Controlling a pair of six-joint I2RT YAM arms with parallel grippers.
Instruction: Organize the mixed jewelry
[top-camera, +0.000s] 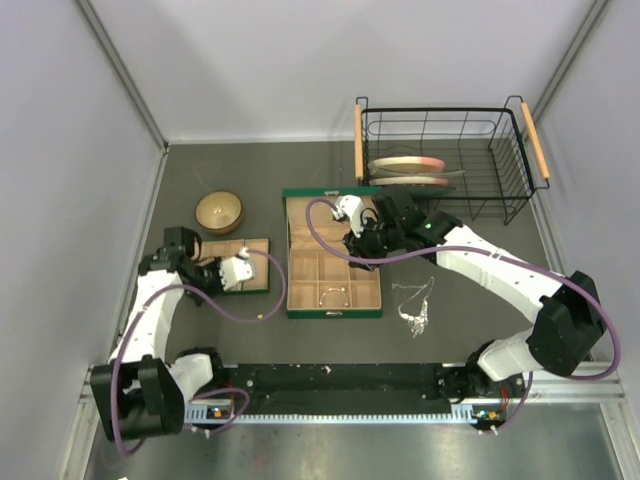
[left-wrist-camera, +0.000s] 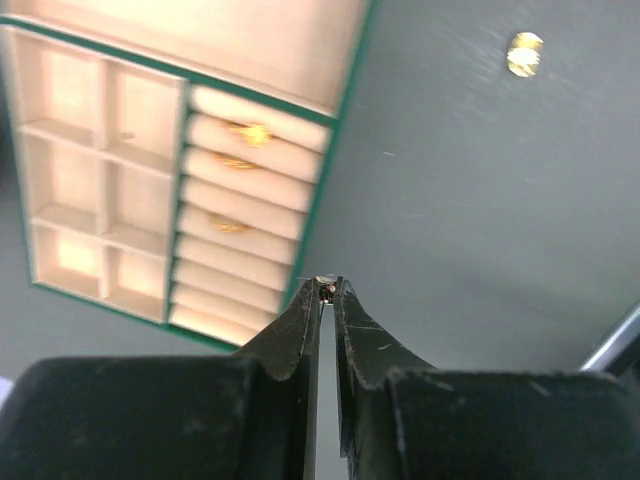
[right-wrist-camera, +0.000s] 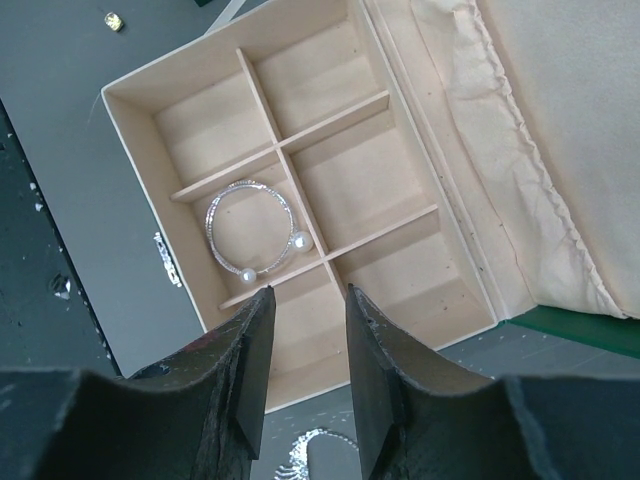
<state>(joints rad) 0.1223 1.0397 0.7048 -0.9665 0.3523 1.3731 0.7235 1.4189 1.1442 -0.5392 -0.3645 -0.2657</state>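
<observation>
My left gripper (top-camera: 243, 271) hovers over the near edge of a small green box (top-camera: 262, 240). In the left wrist view it (left-wrist-camera: 327, 290) is shut on a tiny jewelry piece (left-wrist-camera: 326, 281) pinched at the fingertips. That box's ring rolls (left-wrist-camera: 235, 245) hold tiny gold bits (left-wrist-camera: 252, 133). My right gripper (top-camera: 358, 240) is open and empty above the large green box (top-camera: 330, 314). A silver bracelet with pearl ends (right-wrist-camera: 250, 235) lies in a compartment beyond my right gripper (right-wrist-camera: 305, 300). A silver chain necklace (top-camera: 413, 305) lies on the table right of that box.
A round wooden bowl (top-camera: 218, 211) stands behind the small box. A black wire basket (top-camera: 445, 160) holding plates stands at the back right. A loose gold bit (left-wrist-camera: 524, 54) lies on the table near the small box. White walls close in the table.
</observation>
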